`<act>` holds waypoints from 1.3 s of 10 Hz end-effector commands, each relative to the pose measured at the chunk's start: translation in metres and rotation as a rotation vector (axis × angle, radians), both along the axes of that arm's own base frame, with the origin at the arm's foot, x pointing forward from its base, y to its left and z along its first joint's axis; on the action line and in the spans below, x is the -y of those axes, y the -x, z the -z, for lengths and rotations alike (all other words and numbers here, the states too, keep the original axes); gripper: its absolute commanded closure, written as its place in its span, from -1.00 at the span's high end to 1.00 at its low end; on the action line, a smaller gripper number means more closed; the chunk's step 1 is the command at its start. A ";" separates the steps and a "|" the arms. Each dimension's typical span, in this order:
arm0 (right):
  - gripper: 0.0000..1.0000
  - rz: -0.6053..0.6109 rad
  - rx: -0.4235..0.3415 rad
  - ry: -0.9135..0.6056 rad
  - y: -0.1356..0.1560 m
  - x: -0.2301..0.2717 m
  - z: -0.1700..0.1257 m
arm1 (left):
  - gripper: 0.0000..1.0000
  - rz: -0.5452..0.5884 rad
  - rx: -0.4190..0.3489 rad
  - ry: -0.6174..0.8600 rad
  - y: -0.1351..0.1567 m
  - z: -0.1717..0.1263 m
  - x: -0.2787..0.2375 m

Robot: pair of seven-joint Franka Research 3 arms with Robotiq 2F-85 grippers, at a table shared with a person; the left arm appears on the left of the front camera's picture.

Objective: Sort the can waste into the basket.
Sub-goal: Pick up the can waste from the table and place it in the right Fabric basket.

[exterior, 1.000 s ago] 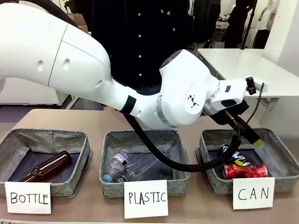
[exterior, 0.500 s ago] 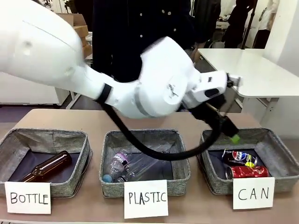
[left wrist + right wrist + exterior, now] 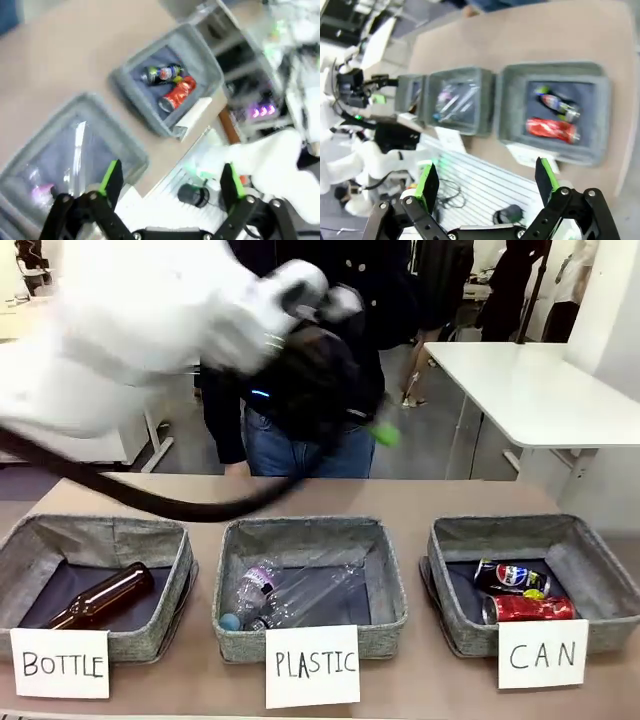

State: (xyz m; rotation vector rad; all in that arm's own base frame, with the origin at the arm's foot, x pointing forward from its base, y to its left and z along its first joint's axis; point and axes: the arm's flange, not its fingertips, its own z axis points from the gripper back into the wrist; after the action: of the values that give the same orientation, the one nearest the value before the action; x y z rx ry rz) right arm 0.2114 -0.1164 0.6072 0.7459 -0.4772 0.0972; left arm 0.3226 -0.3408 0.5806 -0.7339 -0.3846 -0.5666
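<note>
The grey basket [image 3: 508, 531] marked "CAN" stands at the table's right. Both cans lie inside it: the dark Pepsi can [image 3: 511, 577] behind and the dented red can [image 3: 530, 608] in front. My left gripper [image 3: 380, 432] is a blur high above the table's middle, well clear of the basket. In its wrist view the left gripper [image 3: 170, 180] is open and holds nothing, with the basket [image 3: 205, 55] and both cans [image 3: 170, 82] far below. The right gripper [image 3: 486, 181] is also open and holds nothing, high up and off to the side of the basket [image 3: 510, 100] and cans [image 3: 552, 117].
A "PLASTIC" basket [image 3: 310, 532] with clear bottles sits in the middle. A "BOTTLE" basket [image 3: 100, 532] with a brown glass bottle [image 3: 100, 598] sits at the left. A person [image 3: 300, 440] stands at the far edge. A white table [image 3: 530, 390] is behind on the right.
My left gripper opened over the CAN basket and left the Pepsi can beside the red one. The arm then swung up and to the left, away from the basket.
</note>
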 end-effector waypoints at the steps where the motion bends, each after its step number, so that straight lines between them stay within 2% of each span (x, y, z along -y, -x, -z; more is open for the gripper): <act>1: 1.00 -0.009 -0.067 -0.083 -0.024 -0.060 -0.003 | 1.00 -0.272 -0.068 -0.004 0.022 -0.002 -0.094; 3: 1.00 -0.064 -0.157 -0.256 -0.026 -0.103 -0.006 | 1.00 -0.255 -0.225 0.138 0.021 -0.011 -0.172; 4: 1.00 -0.143 -0.209 -0.367 -0.025 -0.112 -0.007 | 1.00 -0.246 -0.251 0.306 0.019 -0.016 -0.212; 5: 1.00 -0.144 -0.241 -0.390 -0.030 -0.115 0.000 | 1.00 -0.178 -0.232 0.547 0.025 -0.020 -0.255; 6: 1.00 -0.114 -0.278 -0.412 -0.035 -0.113 0.006 | 1.00 -0.162 -0.180 0.733 0.031 -0.018 -0.295; 7: 1.00 -0.014 -0.299 -0.401 -0.040 -0.107 0.009 | 1.00 -0.209 -0.167 0.829 0.033 -0.005 -0.320; 8: 1.00 -0.156 -0.224 -0.364 -0.031 -0.119 -0.001 | 1.00 -0.247 -0.163 0.818 0.027 0.018 -0.328; 9: 1.00 -0.156 -0.224 -0.364 -0.031 -0.119 -0.001 | 1.00 -0.229 -0.179 0.689 0.031 -0.033 -0.309; 13: 1.00 -0.156 -0.224 -0.364 -0.031 -0.119 -0.001 | 1.00 -0.229 -0.179 0.689 0.031 -0.033 -0.309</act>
State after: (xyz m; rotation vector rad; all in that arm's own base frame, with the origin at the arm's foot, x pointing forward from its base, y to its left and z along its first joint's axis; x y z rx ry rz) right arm 0.2399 -0.0001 0.6074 1.1211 -0.2047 0.0538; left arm 0.2910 -0.0370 0.6085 -1.3414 -0.4969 -0.1495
